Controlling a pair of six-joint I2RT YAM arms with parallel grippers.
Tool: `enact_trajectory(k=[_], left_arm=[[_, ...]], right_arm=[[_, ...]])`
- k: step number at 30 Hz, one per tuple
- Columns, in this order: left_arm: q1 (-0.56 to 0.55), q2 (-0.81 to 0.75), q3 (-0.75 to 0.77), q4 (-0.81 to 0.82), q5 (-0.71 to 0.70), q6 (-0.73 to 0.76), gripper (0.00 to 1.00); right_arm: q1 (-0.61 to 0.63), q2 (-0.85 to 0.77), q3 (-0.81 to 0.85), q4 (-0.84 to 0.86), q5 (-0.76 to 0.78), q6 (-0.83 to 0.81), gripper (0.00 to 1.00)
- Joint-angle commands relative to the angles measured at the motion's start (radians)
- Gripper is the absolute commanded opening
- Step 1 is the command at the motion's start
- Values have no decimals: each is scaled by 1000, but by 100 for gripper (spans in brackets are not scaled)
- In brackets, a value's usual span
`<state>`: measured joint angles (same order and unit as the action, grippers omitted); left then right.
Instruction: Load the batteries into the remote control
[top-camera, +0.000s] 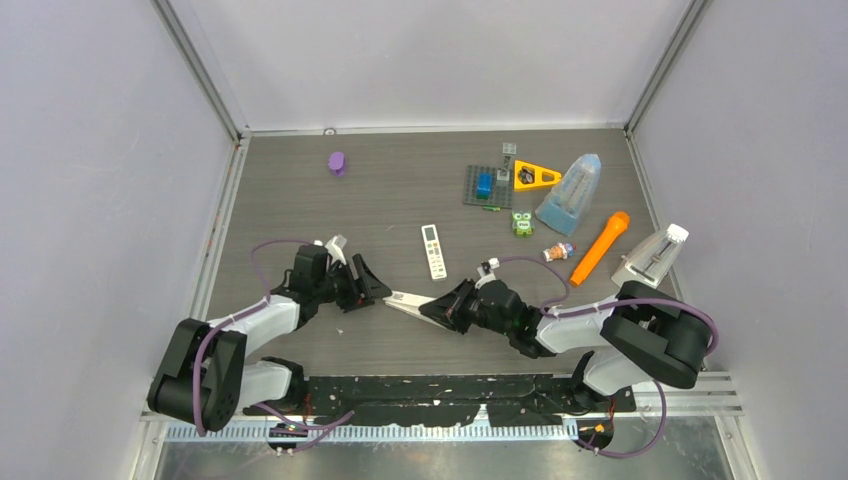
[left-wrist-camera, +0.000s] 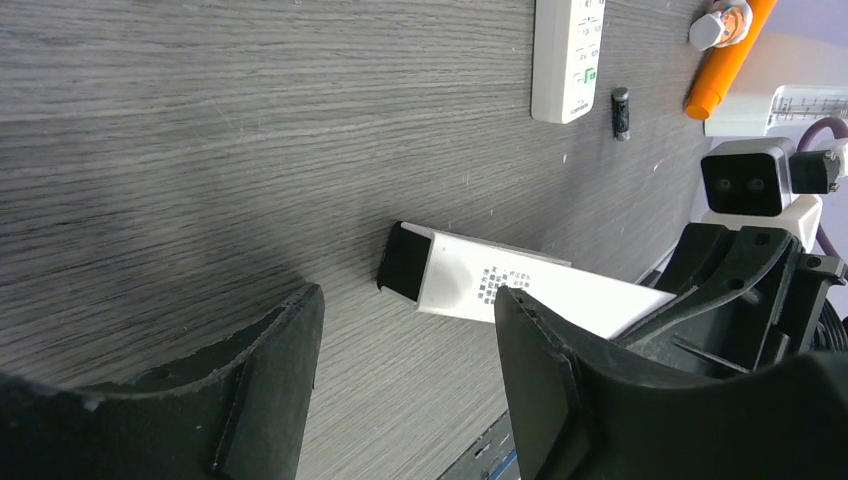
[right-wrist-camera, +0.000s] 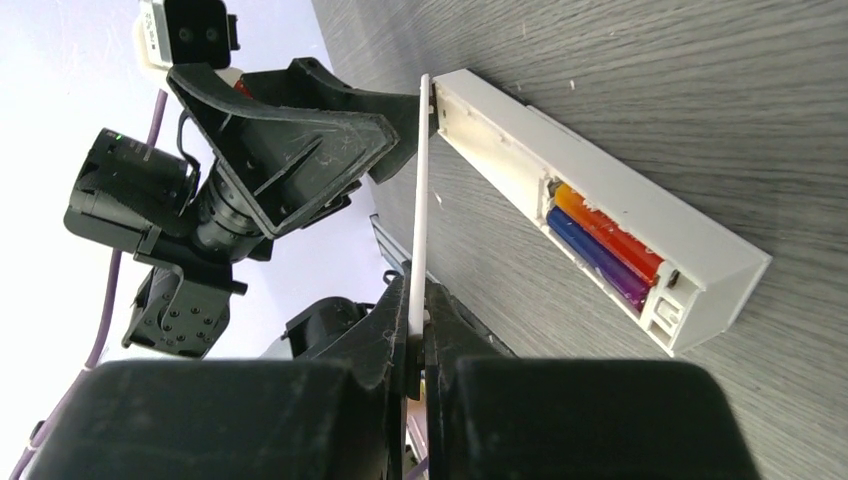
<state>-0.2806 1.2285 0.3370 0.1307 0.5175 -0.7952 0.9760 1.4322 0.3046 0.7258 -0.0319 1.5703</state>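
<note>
- the bench (top-camera: 300, 200) is boxed in by white walls on the left, back and right, with a metal rail (top-camera: 224, 200) along its left edge. both grippers meet at the front middle, well apart from every side edge.
- toys crowd the back right, among them an orange toy (top-camera: 600, 247). a small purple thing (top-camera: 337, 162) sits at the back left, and a second remote (top-camera: 434, 250) lies just behind the grippers.
- the remote (right-wrist-camera: 600, 185) lies on the bench with its compartment uncovered. two batteries (right-wrist-camera: 605, 235), one orange and one blue-purple, sit side by side inside it.
- the right gripper (right-wrist-camera: 415, 320) is clenched on the thin white cover (right-wrist-camera: 420, 200), held on edge just beside the remote.
- the left gripper (left-wrist-camera: 405, 300) is released, with nothing between its jaws, near the remote's far end. whether it touches the remote cannot be told.
- a black battery (left-wrist-camera: 620, 112) lies beside the second remote's near end, well apart from both grippers.
</note>
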Motion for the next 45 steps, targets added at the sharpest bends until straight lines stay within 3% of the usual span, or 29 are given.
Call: enact_trajectory(k=[1,23,36,45], left_arm=[[-3,1,-2,44,-5,14,65],[-20,50,-6,49,-32,0,60],[-31,65,-4,62,-30,-1,59],[-31,78,-5,72,-31,-4,59]], right_arm=[[-2,4,-6,115,-6,-5,5],[-4,-46,-56,-67,29,-22,5],[-3,-33,-92,144,69,-46,5],[-2,-52,-95,101,71,-43,5]])
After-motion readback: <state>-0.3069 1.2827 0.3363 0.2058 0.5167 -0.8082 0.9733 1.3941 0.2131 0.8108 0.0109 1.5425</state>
